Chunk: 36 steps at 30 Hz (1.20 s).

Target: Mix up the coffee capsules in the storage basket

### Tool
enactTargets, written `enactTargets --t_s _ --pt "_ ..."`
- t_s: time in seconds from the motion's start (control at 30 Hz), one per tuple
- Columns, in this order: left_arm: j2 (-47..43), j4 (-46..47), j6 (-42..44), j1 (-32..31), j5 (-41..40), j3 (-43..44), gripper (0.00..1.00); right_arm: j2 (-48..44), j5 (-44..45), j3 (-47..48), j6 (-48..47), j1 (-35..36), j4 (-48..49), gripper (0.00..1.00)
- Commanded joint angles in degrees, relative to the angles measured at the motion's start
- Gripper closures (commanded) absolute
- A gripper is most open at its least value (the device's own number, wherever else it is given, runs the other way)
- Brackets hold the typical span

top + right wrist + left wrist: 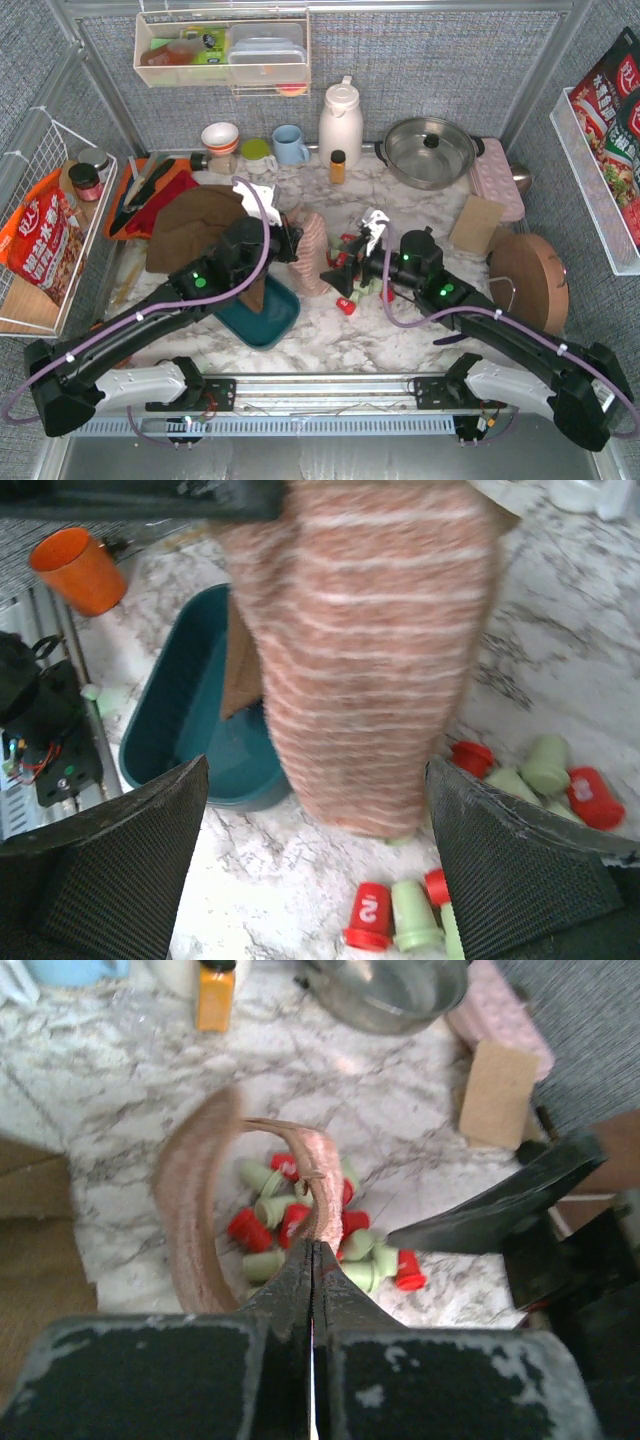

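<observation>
My left gripper [292,240] [312,1250] is shut on the rim of a pink striped fabric pouch [312,255] [190,1220] and holds it upright over the marble. The pouch's end is open. Red and mint green coffee capsules [290,1222] [345,305] lie loose on the table under and beside it. The dark teal storage basket [262,315] [190,720] sits left of the pouch, and no capsule shows in its visible part. My right gripper [346,263] [316,770] is open and faces the pouch [370,650], with capsules [370,915] just below its fingers.
A brown cloth [200,225] lies behind the left arm. A steel pot [430,150], white jug [340,120], black-capped orange bottle [338,165] and blue mug [290,145] stand at the back. A round wooden board [528,270] and cardboard [475,225] lie right. An orange cup [80,570] shows near the basket.
</observation>
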Motion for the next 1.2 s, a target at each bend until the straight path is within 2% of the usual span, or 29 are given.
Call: enactTargets --t_s 0.0,0.37,0.7,0.8,0.87,0.9,0.97,1.07,1.17 --pt "-0.5 6.9 3.1 0.0 2.0 1.8 1.00 4.2 -3.5 3.2 -4.1 2.9 5.0 0.07" --pt "-1.2 10.1 3.5 0.0 5.5 1.3 1.00 15.4 2.5 8.8 -4.6 4.9 12.4 0.26" --pt "-4.4 13.3 4.4 0.0 4.7 -2.4 1.00 15.1 2.6 8.7 -4.5 5.2 9.9 0.55" --pt "-4.6 13.2 4.3 0.0 4.4 -2.7 1.00 14.9 2.4 8.8 -4.5 5.2 9.0 0.70" --pt "-4.9 13.6 3.9 0.0 4.1 -3.4 1.00 14.8 2.5 8.9 -4.4 5.2 8.5 0.96" --pt "-5.1 13.9 3.8 0.0 3.9 -3.8 1.00 14.7 2.7 9.0 -4.3 5.1 8.3 1.00" --pt "-5.5 14.1 3.6 0.0 3.0 -4.4 1.00 14.5 3.0 9.0 -4.1 5.1 7.8 1.00" --pt "-6.0 13.2 3.0 0.0 0.9 -4.6 0.86 13.8 3.8 9.1 -4.0 5.2 7.1 1.00" --pt "-6.7 12.5 2.4 0.0 -1.9 -4.9 0.65 12.9 6.0 9.2 -4.2 5.1 5.7 1.00"
